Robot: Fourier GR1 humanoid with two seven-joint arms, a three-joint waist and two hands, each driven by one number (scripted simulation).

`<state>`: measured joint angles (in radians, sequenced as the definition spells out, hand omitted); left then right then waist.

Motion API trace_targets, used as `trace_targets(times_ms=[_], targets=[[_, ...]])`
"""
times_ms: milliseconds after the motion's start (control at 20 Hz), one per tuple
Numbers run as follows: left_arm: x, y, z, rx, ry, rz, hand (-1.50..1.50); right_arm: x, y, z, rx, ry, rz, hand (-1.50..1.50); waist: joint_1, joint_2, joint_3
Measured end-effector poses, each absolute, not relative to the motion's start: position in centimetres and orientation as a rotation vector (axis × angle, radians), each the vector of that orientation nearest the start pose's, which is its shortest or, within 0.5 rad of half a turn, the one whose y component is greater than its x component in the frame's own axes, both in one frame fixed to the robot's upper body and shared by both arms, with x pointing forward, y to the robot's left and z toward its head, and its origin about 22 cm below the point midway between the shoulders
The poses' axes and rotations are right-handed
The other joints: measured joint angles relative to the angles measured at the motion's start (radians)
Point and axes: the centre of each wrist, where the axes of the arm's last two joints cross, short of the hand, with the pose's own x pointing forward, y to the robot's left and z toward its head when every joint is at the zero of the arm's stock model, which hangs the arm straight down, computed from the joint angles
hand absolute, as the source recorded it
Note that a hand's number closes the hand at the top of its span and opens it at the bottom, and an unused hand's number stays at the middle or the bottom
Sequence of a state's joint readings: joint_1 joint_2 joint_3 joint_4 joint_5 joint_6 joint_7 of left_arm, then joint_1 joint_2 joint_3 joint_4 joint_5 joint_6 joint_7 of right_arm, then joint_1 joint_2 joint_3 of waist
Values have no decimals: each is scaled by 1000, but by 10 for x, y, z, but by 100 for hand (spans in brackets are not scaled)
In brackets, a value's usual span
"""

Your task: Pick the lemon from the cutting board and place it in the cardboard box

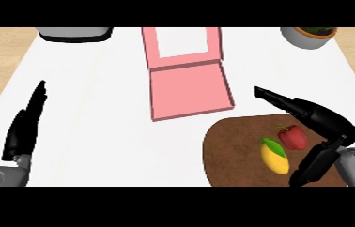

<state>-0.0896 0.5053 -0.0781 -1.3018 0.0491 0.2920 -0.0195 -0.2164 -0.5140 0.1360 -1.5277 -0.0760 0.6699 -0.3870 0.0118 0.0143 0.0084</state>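
Note:
A yellow lemon (275,158) with a green leaf lies on the round brown cutting board (232,155) at the lower right. Beside it to the right sits a red pepper (294,137). The pink box (189,91) lies open in the middle of the counter, its lid leaning back. My right hand (320,120) hovers over the board's right side, fingers stretched toward the box and thumb hanging down right of the lemon, holding nothing. My left hand (24,123) rests open at the left edge, fingers up.
A grey and black appliance (74,33) stands at the back left. A potted plant (310,35) in a grey pot stands at the back right. The white counter (97,109) has a wooden floor beyond it on both sides.

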Motion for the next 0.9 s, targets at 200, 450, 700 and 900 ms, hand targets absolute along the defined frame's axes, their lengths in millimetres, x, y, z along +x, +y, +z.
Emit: trace_targets(times_ms=[200, 450, 700, 900], targets=[[263, 351, 8, 607, -1407, -200, 0, 285, -327, 59, 489, -1761, 954, -150, 8, 3, 1], [269, 352, 16, 611, -1395, -222, 0, 293, -344, 71, 318, -1824, 1121, -150, 24, 2, 1], [274, 352, 18, 610, -1401, -232, 0, 301, -346, 85, 170, -1781, 1453, -150, 35, 2, -3], [272, 350, 16, 614, -1399, -240, 0, 309, -345, 91, 107, -1693, 1690, -150, 39, -1, -5]])
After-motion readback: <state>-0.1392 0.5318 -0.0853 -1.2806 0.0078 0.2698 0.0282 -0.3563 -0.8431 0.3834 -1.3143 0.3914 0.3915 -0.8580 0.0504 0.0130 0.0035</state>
